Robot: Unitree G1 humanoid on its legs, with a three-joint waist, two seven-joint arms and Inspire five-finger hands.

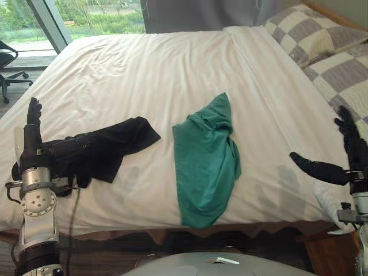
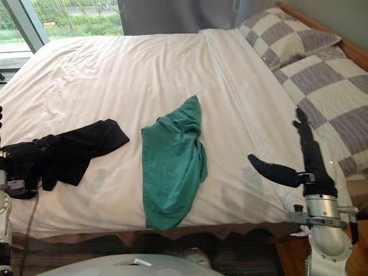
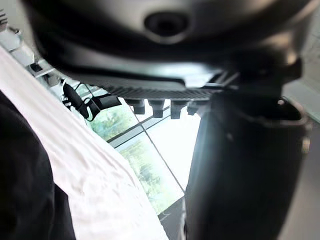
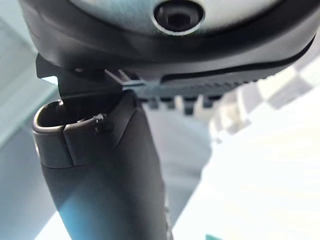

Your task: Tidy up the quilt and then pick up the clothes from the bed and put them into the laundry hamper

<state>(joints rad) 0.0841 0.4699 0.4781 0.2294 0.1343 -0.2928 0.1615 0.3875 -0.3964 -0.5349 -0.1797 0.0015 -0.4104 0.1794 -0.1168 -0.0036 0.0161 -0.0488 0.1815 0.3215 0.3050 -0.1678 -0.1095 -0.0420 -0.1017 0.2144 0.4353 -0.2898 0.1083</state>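
A white quilt [image 1: 144, 75] lies spread flat over the bed. On it, near the front edge, rests a crumpled green garment [image 1: 204, 167]. A black garment [image 1: 115, 146] lies to its left, short of the bed's left edge. My left hand [image 1: 31, 141] stands upright at the garment's left end, open, fingers straight up, its thumb stretched along the black garment [image 3: 20, 180]. Over the bed's front right corner my right hand [image 2: 313, 158] is open, fingers pointing up and thumb [image 2: 273, 169] pointing left towards the green garment, well apart from it.
Two checked pillows [image 1: 313, 31] [image 2: 339, 98] lie at the head of the bed on the right, against a wooden frame. A large window [image 1: 98, 14] runs behind the bed. A black office chair [image 1: 8, 63] stands on the floor at far left.
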